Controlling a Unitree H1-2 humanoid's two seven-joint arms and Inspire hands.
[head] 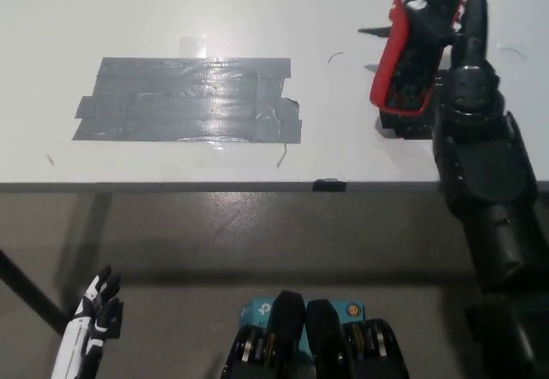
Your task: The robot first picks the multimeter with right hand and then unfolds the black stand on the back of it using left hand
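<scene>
Nearest, the white left robot hand (pixel 93 323) hangs below the surface (pixel 257 19) edge at lower left, fingers apart, holding nothing. Farther off lies a grey tape patch (pixel 189 100). At the far right, the black right robot hand (pixel 459 45) grips the red multimeter (pixel 410 45), tilted above the surface.

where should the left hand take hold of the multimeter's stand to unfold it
Judging roughly: the multimeter is tilted up in the right hand, its left side free. The white left hand should come from the left. The stand's edge isn't distinguishable here.
</scene>
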